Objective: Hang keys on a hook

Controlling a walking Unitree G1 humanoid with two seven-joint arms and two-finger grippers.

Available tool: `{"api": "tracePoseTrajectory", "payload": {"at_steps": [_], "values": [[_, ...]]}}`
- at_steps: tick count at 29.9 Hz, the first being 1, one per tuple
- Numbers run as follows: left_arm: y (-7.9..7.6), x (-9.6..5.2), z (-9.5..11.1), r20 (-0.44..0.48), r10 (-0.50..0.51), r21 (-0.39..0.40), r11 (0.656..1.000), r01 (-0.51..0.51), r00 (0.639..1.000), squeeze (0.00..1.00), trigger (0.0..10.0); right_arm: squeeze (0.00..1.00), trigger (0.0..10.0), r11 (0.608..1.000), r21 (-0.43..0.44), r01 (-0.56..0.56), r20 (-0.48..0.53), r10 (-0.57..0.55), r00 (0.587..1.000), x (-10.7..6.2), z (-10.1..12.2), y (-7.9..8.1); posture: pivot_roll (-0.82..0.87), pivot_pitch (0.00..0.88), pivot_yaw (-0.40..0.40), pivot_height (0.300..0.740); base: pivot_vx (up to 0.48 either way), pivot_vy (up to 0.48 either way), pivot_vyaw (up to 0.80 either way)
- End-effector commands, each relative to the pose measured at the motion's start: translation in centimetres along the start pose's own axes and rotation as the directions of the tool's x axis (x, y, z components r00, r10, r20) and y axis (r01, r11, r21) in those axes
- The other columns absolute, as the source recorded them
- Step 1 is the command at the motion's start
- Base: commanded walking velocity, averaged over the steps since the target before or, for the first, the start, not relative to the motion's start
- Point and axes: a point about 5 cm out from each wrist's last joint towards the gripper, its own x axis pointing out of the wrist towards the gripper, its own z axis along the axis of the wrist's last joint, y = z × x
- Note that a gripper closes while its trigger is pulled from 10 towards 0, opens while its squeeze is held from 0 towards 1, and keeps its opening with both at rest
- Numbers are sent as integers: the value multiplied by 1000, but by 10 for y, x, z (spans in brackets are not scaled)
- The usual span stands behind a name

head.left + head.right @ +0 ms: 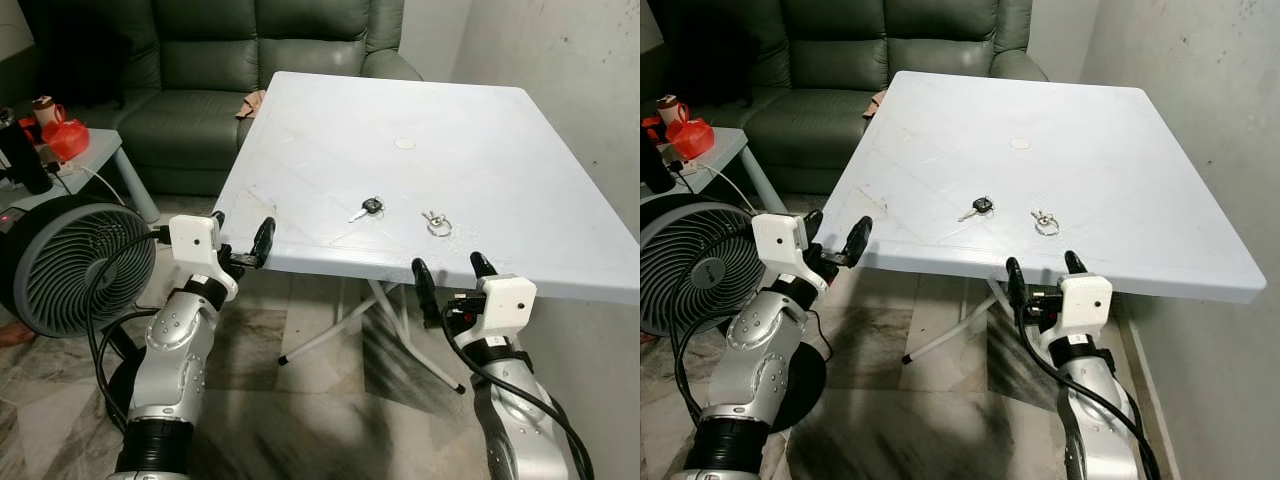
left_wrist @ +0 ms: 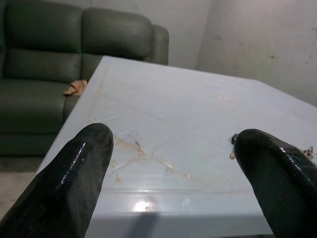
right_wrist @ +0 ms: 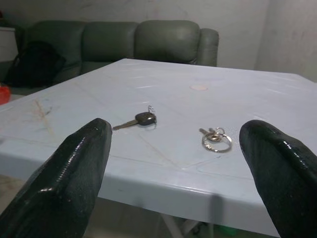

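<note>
Two silver jointed arms, black ribbed cuffs, white boxy wrist housings, black cables, left end effector [image 1: 241,241] and right end effector [image 1: 452,276] with glossy black fingers [image 3: 74,173]

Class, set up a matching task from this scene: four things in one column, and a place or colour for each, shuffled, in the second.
Things:
1. black-headed key
2. key ring
3. fan
4. sofa

Descriptions:
A. dark green, behind the table
B. on the floor, at the robot's left
C. on the table, the further left of the two there
D. on the table, the further right of the two there

Pairs: 1-C, 2-D, 3-B, 4-A
</note>
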Motion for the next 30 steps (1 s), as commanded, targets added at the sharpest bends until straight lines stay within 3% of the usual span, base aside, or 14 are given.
{"api": "tracePoseTrajectory", "payload": {"at_steps": [1, 10, 30], "values": [[2, -2, 0, -29, -1, 42, 999, 2, 1000, 0, 10000, 0, 10000, 1000, -3, -13, -1, 13, 1000, 0, 7, 0, -50, 26, -2, 711, 0, 0, 0], [10, 1, 6, -60, 7, 42, 999, -5, 998, 0, 10000, 0, 10000, 1000, -5, -16, -10, 16, 1000, 1, 10, -2, -47, 30, -3, 711, 0, 0, 0], [2, 2, 5, -73, -7, 53, 999, 11, 997, 0, 10000, 0, 10000, 1000, -8, -27, -28, 27, 999, 1, 11, -1, -45, 23, -8, 711, 61, 0, 0]]}}
